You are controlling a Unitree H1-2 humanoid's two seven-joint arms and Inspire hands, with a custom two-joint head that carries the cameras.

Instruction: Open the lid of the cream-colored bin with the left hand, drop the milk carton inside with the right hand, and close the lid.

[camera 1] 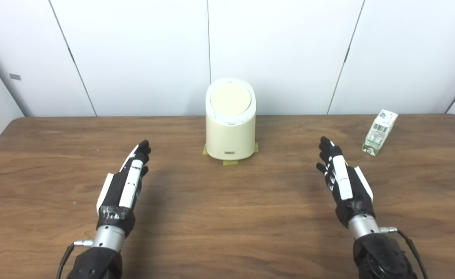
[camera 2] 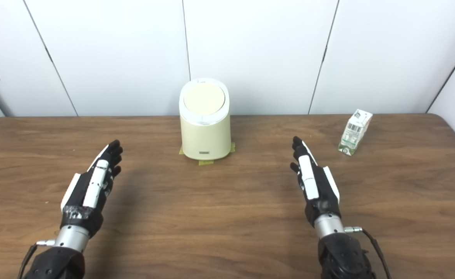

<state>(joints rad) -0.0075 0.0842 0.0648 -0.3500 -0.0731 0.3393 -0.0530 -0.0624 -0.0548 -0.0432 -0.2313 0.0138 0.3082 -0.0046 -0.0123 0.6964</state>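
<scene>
A cream-colored bin [camera 1: 230,131] stands upright at the back middle of the wooden table, its round lid [camera 1: 230,99] down flat in a white rim. A small white and green milk carton [camera 1: 380,132] stands upright at the back right. My left hand [camera 1: 126,180] hovers over the table, left of and nearer than the bin, fingers stretched out, holding nothing. My right hand [camera 1: 341,180] is held the same way to the bin's right, just short and left of the carton, not touching it.
Bits of yellow-green tape [camera 1: 230,162] mark the table under the bin. The brown table [camera 1: 227,217] runs to a white panelled wall [camera 1: 281,54] right behind the bin and carton.
</scene>
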